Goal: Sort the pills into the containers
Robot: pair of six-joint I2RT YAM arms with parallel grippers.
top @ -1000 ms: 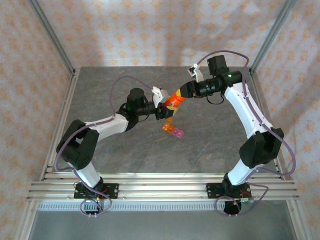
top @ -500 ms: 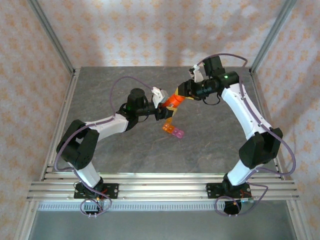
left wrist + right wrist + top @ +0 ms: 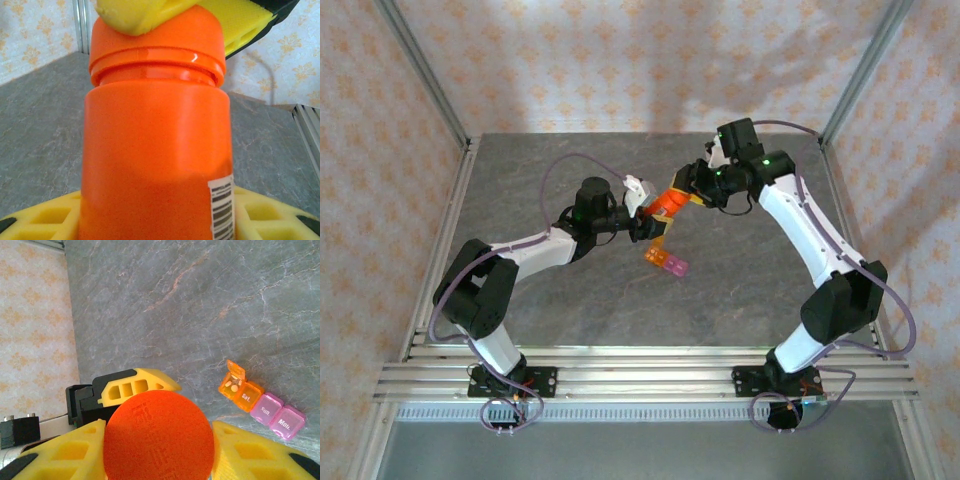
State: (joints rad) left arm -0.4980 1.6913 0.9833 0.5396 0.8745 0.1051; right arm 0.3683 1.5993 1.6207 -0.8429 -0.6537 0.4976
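Observation:
An orange pill bottle hangs tilted above the table between the two arms. My left gripper is shut on the bottle's body, yellow pads on either side. My right gripper is shut on the bottle's orange cap. The containers lie on the table just below the bottle, a strip of orange and pink cells. The end orange cell has its lid up, and several pale pills lie inside it.
The grey stone-patterned table is bounded by metal frame posts and patterned walls on three sides. Both arm bases sit on the rail at the near edge.
The right arm's wrist has swung left and turned over the cap, with the grip a touch tighter. The left arm, bottle and containers have stayed put.

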